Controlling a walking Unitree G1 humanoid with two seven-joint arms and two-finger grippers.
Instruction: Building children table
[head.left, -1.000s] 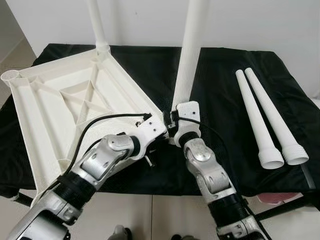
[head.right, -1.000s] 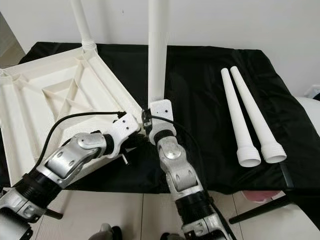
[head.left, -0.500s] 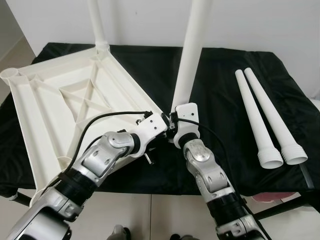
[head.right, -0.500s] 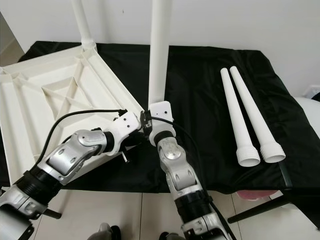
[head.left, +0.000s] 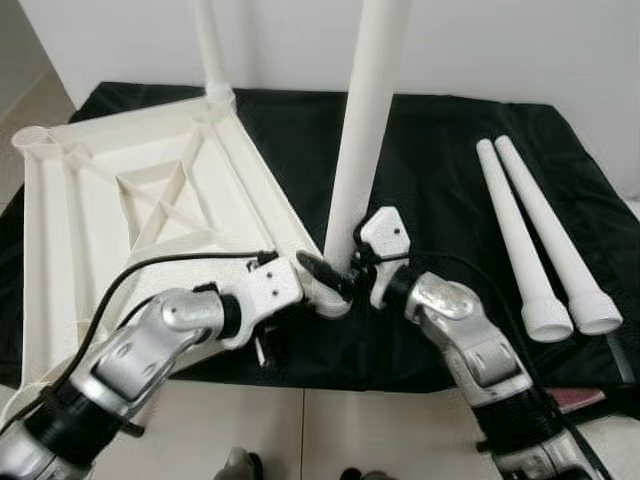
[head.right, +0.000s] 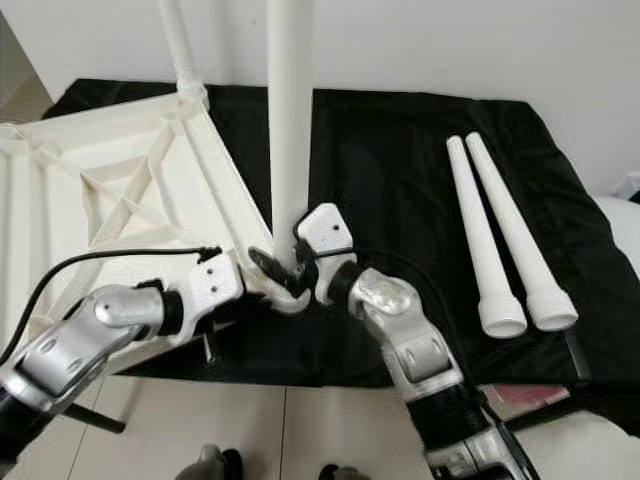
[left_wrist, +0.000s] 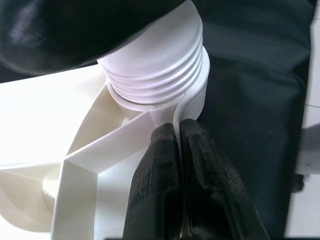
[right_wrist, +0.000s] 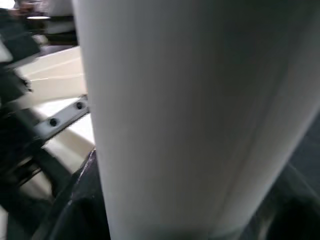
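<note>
In the left eye view, a white tabletop (head.left: 150, 215) lies upside down on a surface covered with a black cloth (head.left: 440, 160); its ribbed underside faces up. One white leg (head.left: 212, 50) already stands upright in the far corner of the tabletop. A second, thicker looking leg (head.left: 365, 120) stands upright at the near corner, close to the robot. The left claw (head.left: 325, 278) reaches to this near corner from the left, and its black fingers are pressed together on the edge of the tabletop beside the leg's base. The right claw (head.left: 362, 262) comes from the right and is clenched around the lower part of this leg. Two loose legs (head.left: 540, 240) lie side by side on the cloth to the right, well apart from the tabletop, with their wide threaded ends toward the robot.

In the left wrist view, the two black fingers (left_wrist: 160, 185) pinch a thin white rib of the tabletop (left_wrist: 75, 165). Just beyond them the threaded end of the leg (left_wrist: 155, 85) sits in the round corner socket, with several threads visible above the rim.

In the right wrist view, the white leg (right_wrist: 195, 115) is very close and blurred. A dark finger (right_wrist: 80, 205) curves at its side.
</note>
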